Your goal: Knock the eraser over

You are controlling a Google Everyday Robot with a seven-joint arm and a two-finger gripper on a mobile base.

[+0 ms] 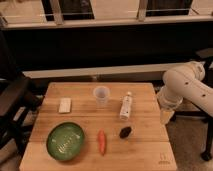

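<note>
Tool (166, 116) hangs just off the desk (145, 150) on its right side, can't tell if it's open. Eraser (125, 132) sits near the bottle (126, 106), right of the carrot (102, 142); I'd sweep in low sideways, missing the bottle.

— What lies on the tabletop (145, 147)?
— A cup (101, 95); left of it a pale block (65, 105), right a bottle (126, 106), nearer the eraser (125, 132), carrot (102, 141), green bowl (65, 141). Hand (167, 116): far right, off the edge.

My gripper (166, 116) hangs off the surface's (145, 150) right edge; open wood runs to the eraser (125, 132), white bottle (126, 106) just behind.
</note>
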